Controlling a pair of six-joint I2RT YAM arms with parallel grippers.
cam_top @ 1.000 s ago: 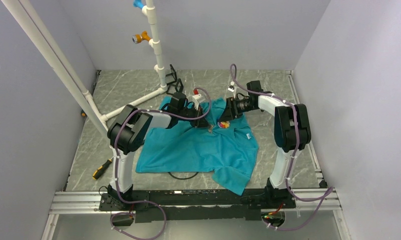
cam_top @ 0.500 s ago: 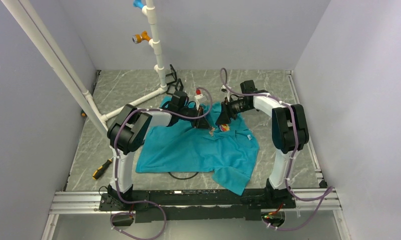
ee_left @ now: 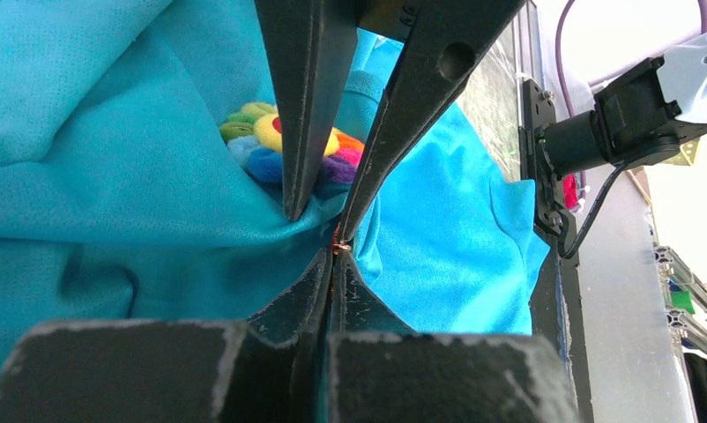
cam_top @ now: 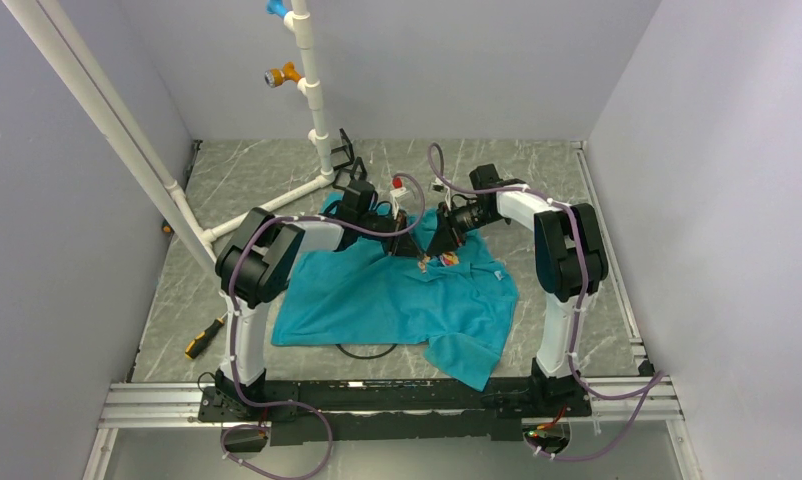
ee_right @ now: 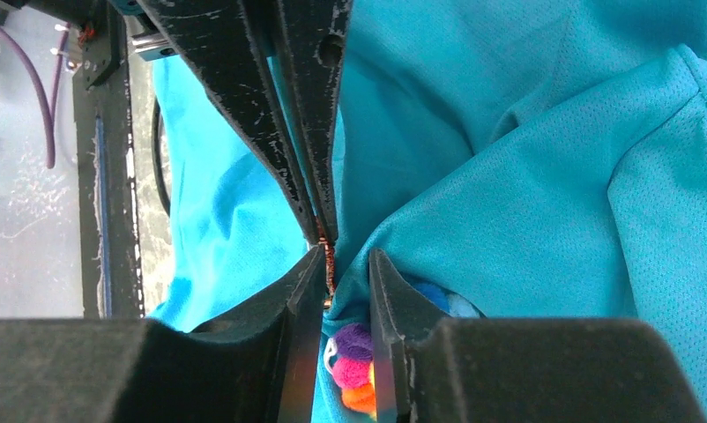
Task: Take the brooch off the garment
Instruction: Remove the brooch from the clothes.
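Note:
The teal garment (cam_top: 397, 300) lies spread on the marble table. The multicoloured brooch (cam_top: 447, 260) sits near its collar. My left gripper (cam_top: 415, 252) is shut on a thin copper-coloured pin at its tips (ee_left: 337, 251). My right gripper (cam_top: 434, 243) meets it tip to tip. It is slightly open and straddles the cloth ridge right at the brooch (ee_right: 354, 352), which shows between its fingers (ee_right: 306, 291). In the left wrist view the brooch (ee_left: 271, 145) lies behind the right gripper (ee_left: 319, 222). The left gripper (ee_right: 325, 236) also shows in the right wrist view.
A white pipe frame (cam_top: 317, 110) stands at the back left, with black clips (cam_top: 345, 155) at its foot. A yellow-handled screwdriver (cam_top: 205, 337) lies left of the garment. A black cable loop (cam_top: 367, 350) pokes out under its front hem.
My right gripper has moved a little left until its tips meet the left gripper's tips. The left gripper has stayed put on the pin.

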